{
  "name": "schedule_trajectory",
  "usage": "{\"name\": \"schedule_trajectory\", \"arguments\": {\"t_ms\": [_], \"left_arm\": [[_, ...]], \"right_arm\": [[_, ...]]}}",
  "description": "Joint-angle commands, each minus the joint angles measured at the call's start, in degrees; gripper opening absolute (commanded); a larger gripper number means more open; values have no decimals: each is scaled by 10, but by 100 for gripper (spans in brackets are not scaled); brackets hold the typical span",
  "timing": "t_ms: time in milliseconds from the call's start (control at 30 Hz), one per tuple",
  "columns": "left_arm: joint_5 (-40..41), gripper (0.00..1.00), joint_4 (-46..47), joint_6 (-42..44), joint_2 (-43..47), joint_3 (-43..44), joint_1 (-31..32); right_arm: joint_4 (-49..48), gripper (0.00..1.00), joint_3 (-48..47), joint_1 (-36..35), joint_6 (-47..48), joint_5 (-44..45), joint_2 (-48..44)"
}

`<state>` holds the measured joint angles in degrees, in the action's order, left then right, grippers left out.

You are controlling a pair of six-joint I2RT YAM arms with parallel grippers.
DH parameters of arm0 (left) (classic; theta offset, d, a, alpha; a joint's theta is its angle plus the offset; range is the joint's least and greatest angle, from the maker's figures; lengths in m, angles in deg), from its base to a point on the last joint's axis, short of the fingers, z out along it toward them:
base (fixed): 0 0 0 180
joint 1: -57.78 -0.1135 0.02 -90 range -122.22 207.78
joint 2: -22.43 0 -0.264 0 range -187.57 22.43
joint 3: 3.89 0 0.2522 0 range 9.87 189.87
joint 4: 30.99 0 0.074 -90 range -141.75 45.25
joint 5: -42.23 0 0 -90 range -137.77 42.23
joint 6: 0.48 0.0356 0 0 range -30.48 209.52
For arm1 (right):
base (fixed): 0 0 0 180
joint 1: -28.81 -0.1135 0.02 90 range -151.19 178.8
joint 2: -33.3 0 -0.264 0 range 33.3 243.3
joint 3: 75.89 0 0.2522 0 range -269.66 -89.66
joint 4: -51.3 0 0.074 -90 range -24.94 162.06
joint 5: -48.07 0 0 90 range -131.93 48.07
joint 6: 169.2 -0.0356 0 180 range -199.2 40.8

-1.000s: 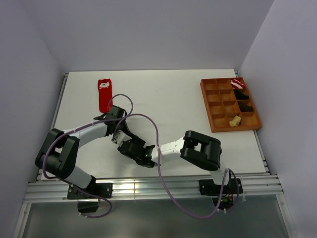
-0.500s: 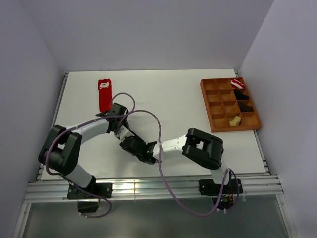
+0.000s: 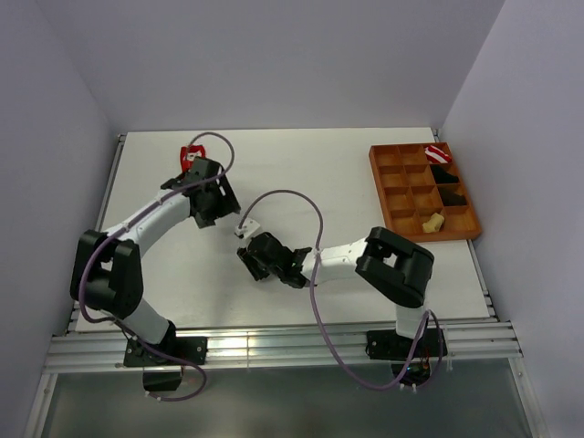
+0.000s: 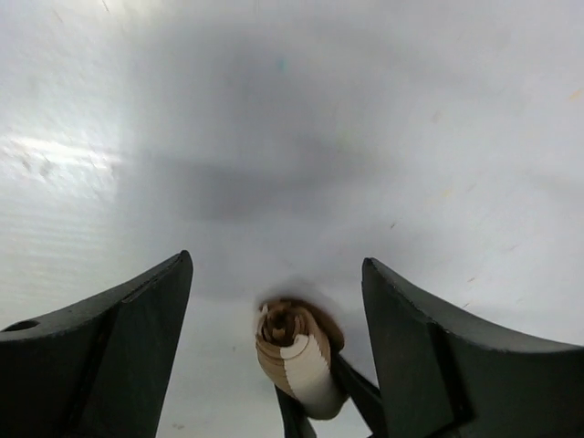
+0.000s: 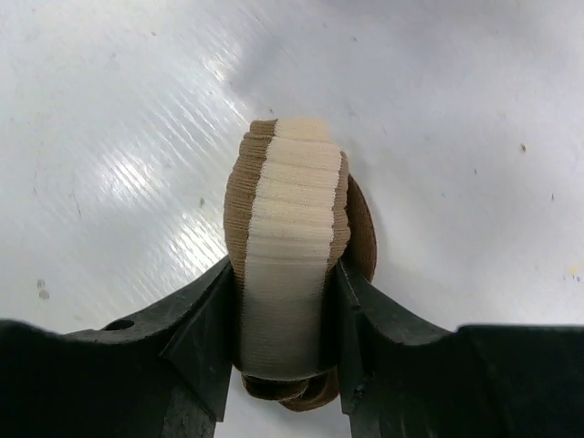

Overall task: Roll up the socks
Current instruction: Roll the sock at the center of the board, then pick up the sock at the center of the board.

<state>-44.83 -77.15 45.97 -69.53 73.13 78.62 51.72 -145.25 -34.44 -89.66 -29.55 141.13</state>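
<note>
Inside R gripper (image 5: 285, 297): ribbed brown/cream knit sock (image 5: 288, 219), tight oval roll.

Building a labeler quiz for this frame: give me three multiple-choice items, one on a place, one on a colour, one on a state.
1. Where on the table is the red sock? A) near right B) far left C) centre
2. What colour is the rolled sock on its outer band? A) black B) green C) cream
3. How is the left gripper? A) open, empty B) shut on the roll C) shut on the red one

Answers: 1 B, the top view shows it near the far left corner. 2 C, cream over brown in the right wrist view. 3 A, its jaws stand wide apart, while the right gripper clamps the roll.
</note>
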Motion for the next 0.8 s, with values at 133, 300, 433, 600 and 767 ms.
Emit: {"name": "schedule_trajectory", "arguments": {"t_ms": [133, 300, 433, 600, 767], "left_arm": [[59, 80, 14, -2, 115, 38, -74], [69, 80, 66, 33, 244, -12, -111], [82, 80, 96, 68, 387, -79, -112], [118, 84, 93, 95, 528, -149, -113], [137, 86, 72, 103, 592, -183, -113]], "right_arm": [[99, 0, 87, 43, -57, -80, -38], [90, 0, 128, 107, -69, -101, -141], [115, 0, 135, 155, -67, -91, -212], [181, 0, 128, 211, -67, -40, -305], [255, 0, 113, 316, -75, 23, -391]]}}
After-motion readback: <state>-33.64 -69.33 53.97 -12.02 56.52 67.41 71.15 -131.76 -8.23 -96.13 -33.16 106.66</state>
